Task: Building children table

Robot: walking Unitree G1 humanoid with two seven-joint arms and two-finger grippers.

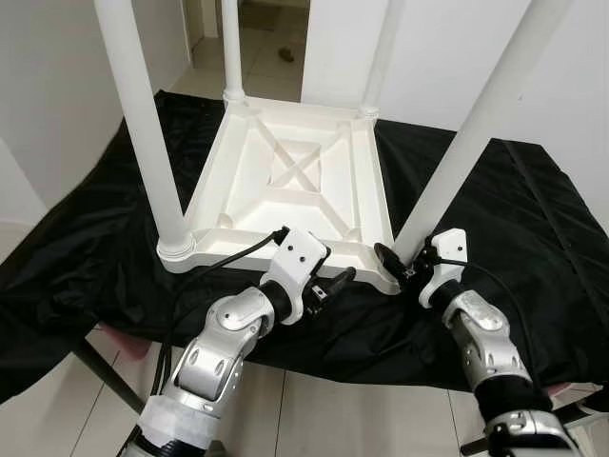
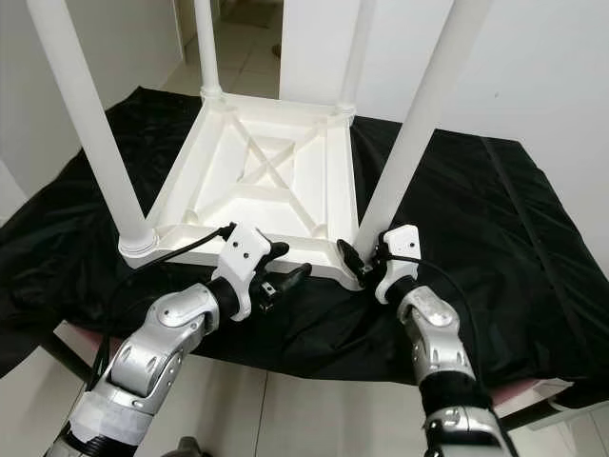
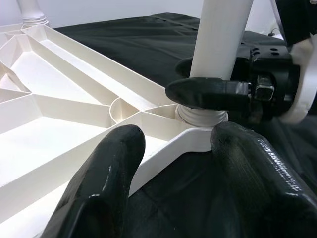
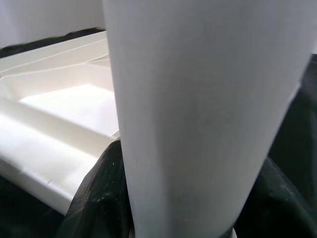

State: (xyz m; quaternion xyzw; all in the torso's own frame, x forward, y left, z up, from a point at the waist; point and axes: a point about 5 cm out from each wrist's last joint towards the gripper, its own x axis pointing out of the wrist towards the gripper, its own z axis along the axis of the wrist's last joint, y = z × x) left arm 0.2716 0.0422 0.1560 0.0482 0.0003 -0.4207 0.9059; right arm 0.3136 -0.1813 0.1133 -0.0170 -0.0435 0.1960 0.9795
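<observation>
**me:** right gripper (image 1: 403,263) is clamped round the base of the near-right leg (image 1: 457,152), one finger on each side of it, right where it plugs into its socket. In the right wrist view the leg's white tube sits between both fingers (image 4: 99,198).

**reply:** and the left one?

**me:** left gripper (image 1: 335,283) is spread open with nothing in it, fingers (image 3: 104,188) held just off the tabletop's near edge and pointing across at that same corner.

**reply:** where's the table itself?

**me:** tabletop (image 1: 295,181) lies upside down on a black cloth (image 1: 533,219), ribbed underside facing up. All four legs stand up from the corners: near-left leg (image 1: 143,124), the far two behind. The cloth hangs over the front edge, tile floor (image 1: 314,409) below.
</observation>
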